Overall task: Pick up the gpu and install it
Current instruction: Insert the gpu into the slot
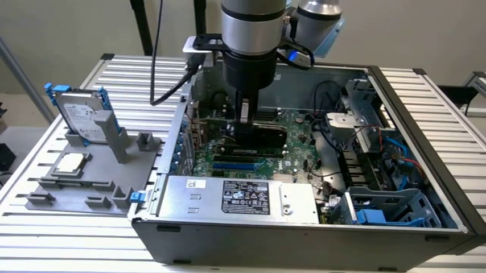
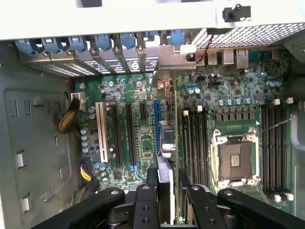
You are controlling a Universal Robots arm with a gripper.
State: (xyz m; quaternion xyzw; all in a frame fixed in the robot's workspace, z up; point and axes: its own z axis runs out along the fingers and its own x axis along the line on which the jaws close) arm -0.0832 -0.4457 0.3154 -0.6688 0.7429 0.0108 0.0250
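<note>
Arm (image 1: 251,34): down inside the open computer case (image 1: 304,244).
Gripper (image 1: 243,116): clamped on the black card (image 1: 262,135), upright over the green motherboard (image 1: 297,142).
Hard drive (image 1: 79,114): standing on the grey stand (image 1: 76,182), exterior view's left.

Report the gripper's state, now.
Gripper: jaws closed on the gpu, held edge-on inside the open computer case.

Nothing here can be read but "DELL" on the motherboard. The black label (image 1: 245,198) on the power supply (image 1: 300,202) carries small white print and marks, too fine to make out. The same goes for the white sticker (image 1: 195,183) beside it and the hard drive (image 1: 79,115) face.
</note>
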